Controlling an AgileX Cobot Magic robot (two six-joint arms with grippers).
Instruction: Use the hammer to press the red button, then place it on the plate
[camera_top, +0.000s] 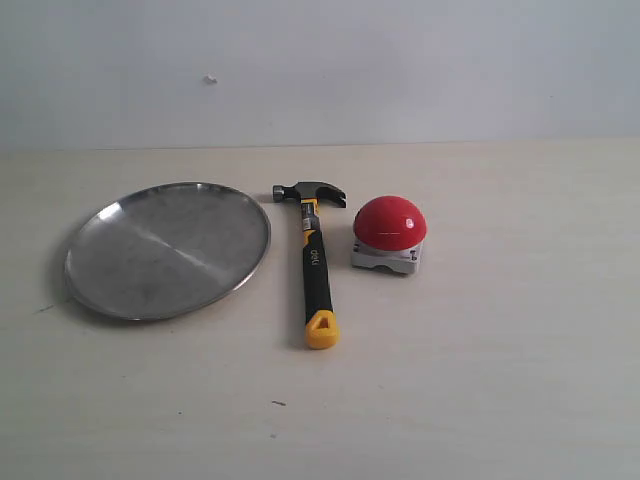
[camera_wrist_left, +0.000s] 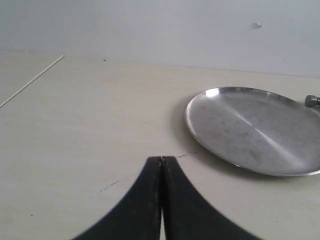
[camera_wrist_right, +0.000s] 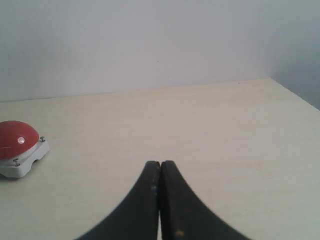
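The hammer (camera_top: 314, 258) lies flat on the table between plate and button, dark head toward the back wall, yellow looped end toward the front. Only the tip of its head (camera_wrist_left: 312, 101) shows in the left wrist view. The red button (camera_top: 390, 221) on its light-grey base sits just right of the hammer head, also seen as the red button (camera_wrist_right: 16, 139) in the right wrist view. The silver plate (camera_top: 110, 290) lies left of the hammer; the plate (camera_wrist_left: 197, 131) fills the left wrist view's side. My left gripper (camera_wrist_left: 161, 159) is shut and empty. My right gripper (camera_wrist_right: 160, 163) is shut and empty. Neither shows in the exterior view.
The pale wooden table (camera_top: 480, 380) runs back to a plain white wall (camera_top: 400, 70). A table edge (camera_wrist_right: 295, 95) shows beyond the right gripper. A thin seam line (camera_wrist_left: 30, 85) crosses the tabletop far from the plate.
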